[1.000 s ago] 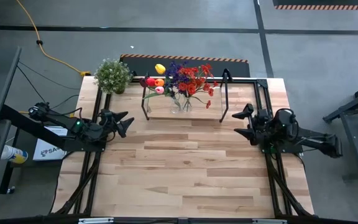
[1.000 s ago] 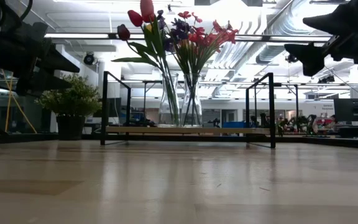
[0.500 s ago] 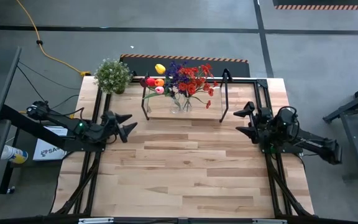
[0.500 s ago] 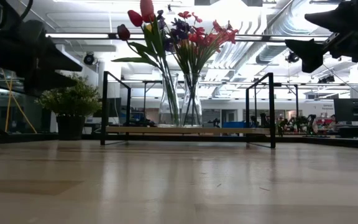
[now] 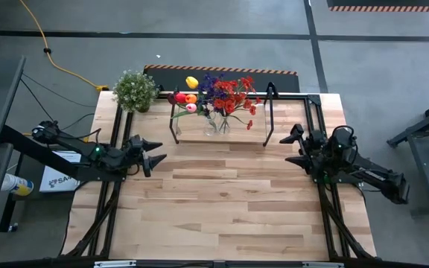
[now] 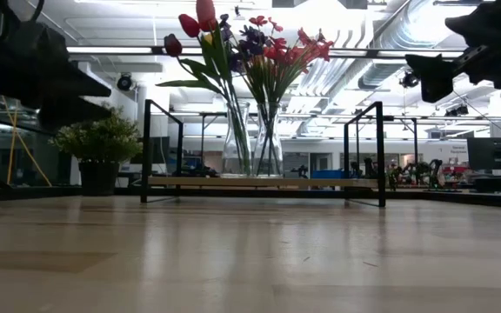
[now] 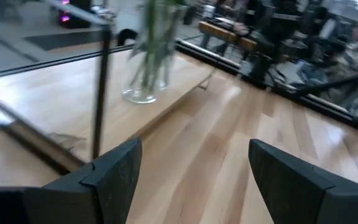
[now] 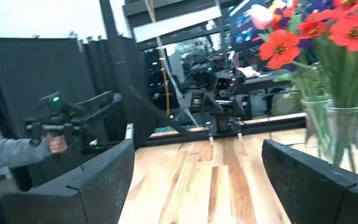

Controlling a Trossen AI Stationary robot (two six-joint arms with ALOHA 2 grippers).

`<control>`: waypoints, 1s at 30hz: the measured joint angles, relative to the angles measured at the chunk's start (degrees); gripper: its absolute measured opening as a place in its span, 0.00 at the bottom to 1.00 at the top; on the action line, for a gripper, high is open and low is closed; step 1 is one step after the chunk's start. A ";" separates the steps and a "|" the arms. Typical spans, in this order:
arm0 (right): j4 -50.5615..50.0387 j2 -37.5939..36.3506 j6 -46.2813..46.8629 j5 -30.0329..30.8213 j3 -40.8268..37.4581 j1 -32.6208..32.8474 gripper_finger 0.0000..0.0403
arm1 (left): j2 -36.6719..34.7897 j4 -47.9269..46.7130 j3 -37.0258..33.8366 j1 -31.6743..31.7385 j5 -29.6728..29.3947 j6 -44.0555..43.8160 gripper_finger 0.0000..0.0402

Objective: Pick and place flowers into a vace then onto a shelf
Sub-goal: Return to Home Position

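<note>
The flowers, red, orange, yellow, pink and purple, stand with their stems in clear glass vases on the shelf, a low wood board on a black frame at the table's far middle. My left gripper hangs open above the table's left side, pointing toward the shelf's near left corner; its wrist view shows a vase ahead. My right gripper hangs open above the right side, just off the shelf's right end, with red flowers at its side.
A bushy potted plant stands at the far left corner. The shelf's black upright loops rise at both ends. Bare plank tabletop fills the middle and near side. A person with a hand-held controller stands beyond the table's left side.
My left gripper has edged toward the table's near side and rolled its fingers about. My right arm has swung a little about its base and its gripper has turned in place. Both stay open; the flowers and vases have not moved.
</note>
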 joint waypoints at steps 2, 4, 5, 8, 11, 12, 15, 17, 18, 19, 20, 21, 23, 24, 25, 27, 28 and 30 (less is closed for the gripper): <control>0.00 0.00 0.00 -2.46 0.02 -0.79 0.84 | 0.02 2.62 -0.08 0.01 2.65 2.61 0.81; 0.00 0.00 0.04 -4.79 0.02 -1.47 0.84 | 0.00 6.30 -0.08 -0.01 5.10 5.48 0.81; 0.00 0.00 0.04 -5.71 0.02 -1.77 0.84 | -0.02 7.47 -0.06 -0.01 6.18 6.77 0.81; 0.00 0.00 -0.25 -7.72 0.02 -2.64 0.84 | 0.00 6.21 -0.13 -0.01 7.17 7.50 0.81; 0.00 0.00 -1.27 -9.04 0.02 -3.29 0.84 | 0.03 7.47 -2.66 0.01 6.45 5.44 0.81; 0.00 0.02 -1.55 -9.36 0.04 -3.46 0.84 | 0.27 8.07 -2.54 -0.01 5.73 4.93 0.81; -0.02 0.02 -1.66 -9.41 0.04 -3.79 0.84 | 1.62 8.52 -2.53 0.00 4.34 5.85 0.81; -0.02 0.02 -1.67 -9.44 0.04 -3.78 0.84 | 1.66 7.67 -2.53 0.01 3.10 5.76 0.81; -0.04 0.02 -1.64 -9.46 0.04 -3.78 0.84 | 1.65 7.64 -2.53 0.01 2.97 5.27 0.81; -0.02 0.02 -1.64 -9.47 0.04 -3.78 0.84 | 1.62 7.60 -2.53 0.01 2.97 5.03 0.81; -0.01 0.02 -1.64 -9.46 0.04 -3.78 0.84 | 1.62 7.59 -2.55 0.01 3.21 4.95 0.81; 0.00 0.02 -1.64 -9.44 0.04 -3.78 0.84 | 1.63 7.55 -2.55 0.01 3.50 4.95 0.81; 0.00 0.02 -1.68 -9.31 0.04 -3.78 0.84 | 1.64 7.56 -2.56 0.01 3.85 4.94 0.81; 0.02 0.02 -1.68 -9.22 0.04 -3.78 0.84 | 1.64 7.56 -2.57 0.01 3.85 4.94 0.81; 0.02 0.02 -1.68 -9.02 0.04 -3.78 0.84 | 1.64 7.56 -2.57 0.01 3.87 4.88 0.81; 0.00 0.02 -1.69 -8.80 0.04 -3.78 0.84 | 1.64 7.57 -2.57 0.01 3.81 3.73 0.81; 0.00 0.02 -1.68 -8.78 0.04 -3.78 0.84 | 1.64 7.58 -2.59 -0.01 3.47 3.39 0.81; -0.01 0.02 -1.41 -8.74 0.04 -3.78 0.84 | 1.64 7.58 -2.59 -0.01 3.11 3.20 0.81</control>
